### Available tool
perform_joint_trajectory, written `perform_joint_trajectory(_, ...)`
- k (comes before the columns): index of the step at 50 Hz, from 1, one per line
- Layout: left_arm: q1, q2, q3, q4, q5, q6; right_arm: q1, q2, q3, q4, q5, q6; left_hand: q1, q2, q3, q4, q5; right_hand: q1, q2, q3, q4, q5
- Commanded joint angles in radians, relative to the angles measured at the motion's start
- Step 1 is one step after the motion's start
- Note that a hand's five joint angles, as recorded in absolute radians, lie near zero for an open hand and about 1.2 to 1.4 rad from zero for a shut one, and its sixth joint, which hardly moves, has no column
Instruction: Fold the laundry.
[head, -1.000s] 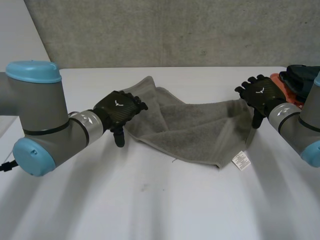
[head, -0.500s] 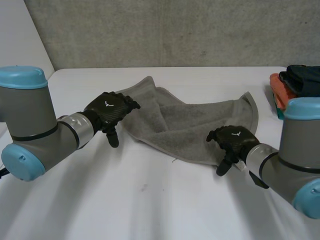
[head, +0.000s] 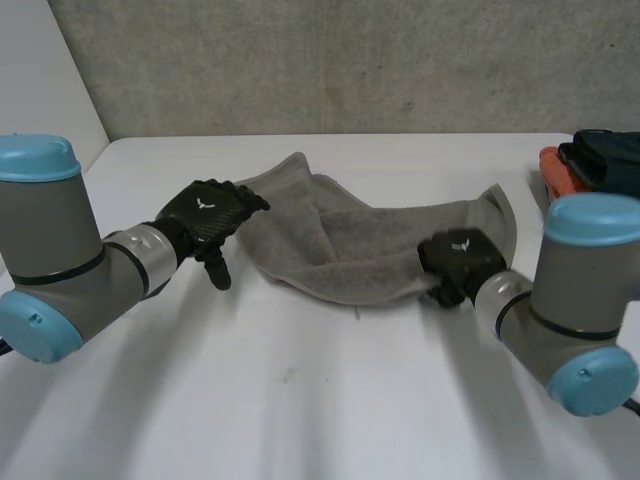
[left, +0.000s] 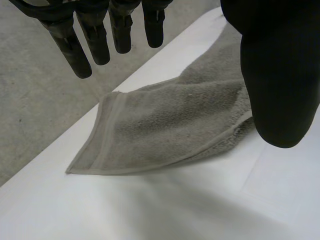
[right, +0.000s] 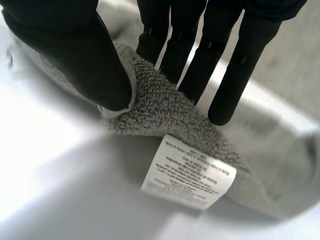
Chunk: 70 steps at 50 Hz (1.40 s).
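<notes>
A crumpled grey terry towel (head: 350, 245) lies mid white table (head: 300, 400). At its 9 o'clock end hovers the left hand (head: 205, 215); its wrist view shows straight, empty fingers. At the 4 o'clock corner the right hand (head: 458, 258) pinches the cloth between thumb and fingers; its wrist view adds 1 white care label (right: 189, 172) at the fingertips

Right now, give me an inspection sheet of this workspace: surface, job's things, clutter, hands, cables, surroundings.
Surface: white table, flat.
Job's things: grey terry towel, rumpled, partly folded over itself; white care label at its corner.
Clutter: orange and dark folded cloths stacked at the table's right edge.
Hands: left hand open, at the towel's left corner; right hand pinching the corner by the label.
Cables: nothing seen on the table.
Surroundings: grey concrete wall behind.
</notes>
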Motion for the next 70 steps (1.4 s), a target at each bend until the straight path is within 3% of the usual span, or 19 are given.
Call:
perform_joint_trajectory(1,0.003,-0.052,0.042,0.033,-0.044,-0.019,0.061,-0.274,-0.027,0.119,-0.066,-0.035,-0.020,-0.032,-0.033,-0.028,-0.050,0.284,0.218,0.214,0.202,0.249)
perform_joint_trajectory(9,-0.018,-0.184,0.161,0.003,-0.148,-0.029,0.104,-0.491,-0.149,0.278,-0.173,0.002,-0.020,-0.032,-0.033,-0.028,-0.050,0.284,0.218,0.214,0.202,0.249)
perform_joint_trajectory(18,-0.052,-0.299,0.301,-0.007,-0.179,-0.099,0.151,-0.611,-0.287,0.432,-0.235,0.132,-0.020,-0.032,-0.033,-0.028,-0.050,0.284,0.218,0.214,0.202,0.249)
perform_joint_trajectory(27,-0.089,-0.364,0.376,-0.004,-0.334,-0.187,0.193,-0.701,-0.262,0.489,-0.314,0.201,-0.020,-0.032,-0.033,-0.028,-0.050,0.284,0.218,0.214,0.202,0.249)
perform_joint_trajectory(32,-0.068,-0.317,0.324,-0.023,-0.386,-0.203,0.139,-0.700,-0.235,0.461,-0.301,0.189,0.258,0.246,0.246,0.251,0.229,0.284,0.218,0.214,0.202,0.249)
perform_joint_trajectory(36,-0.023,-0.212,0.193,-0.035,-0.368,-0.214,0.099,-0.668,-0.232,0.454,-0.298,0.179,0.444,0.432,0.431,0.436,0.415,0.284,0.218,0.214,0.202,0.249)
perform_joint_trajectory(41,0.054,-0.079,0.017,-0.023,-0.311,-0.203,0.078,-0.638,-0.238,0.452,-0.307,0.165,0.424,0.412,0.411,0.416,0.394,0.284,0.218,0.214,0.202,0.249)
perform_joint_trajectory(46,0.133,0.003,-0.099,0.000,-0.239,-0.182,0.107,-0.632,-0.254,0.452,-0.314,0.166,0.242,0.230,0.229,0.234,0.213,0.284,0.218,0.214,0.202,0.249)
perform_joint_trajectory(48,0.147,0.003,-0.119,0.026,-0.196,-0.174,0.136,-0.634,-0.263,0.450,-0.310,0.166,0.043,0.031,0.030,0.035,0.013,0.284,0.218,0.214,0.202,0.249)
perform_joint_trajectory(56,0.086,-0.114,-0.052,0.086,-0.156,-0.176,0.197,-0.640,-0.317,0.454,-0.285,0.169,-0.020,-0.032,-0.033,-0.028,-0.050,0.284,0.218,0.214,0.202,0.249)
perform_joint_trajectory(67,-0.031,-0.299,0.170,0.094,-0.256,-0.183,0.207,-0.701,-0.375,0.510,-0.287,0.191,-0.020,-0.032,-0.033,-0.028,-0.050,0.284,0.218,0.214,0.202,0.249)
perform_joint_trajectory(70,-0.060,-0.358,0.242,0.092,-0.263,-0.182,0.202,-0.726,-0.386,0.515,-0.288,0.209,0.226,0.214,0.213,0.218,0.197,0.284,0.218,0.214,0.202,0.249)
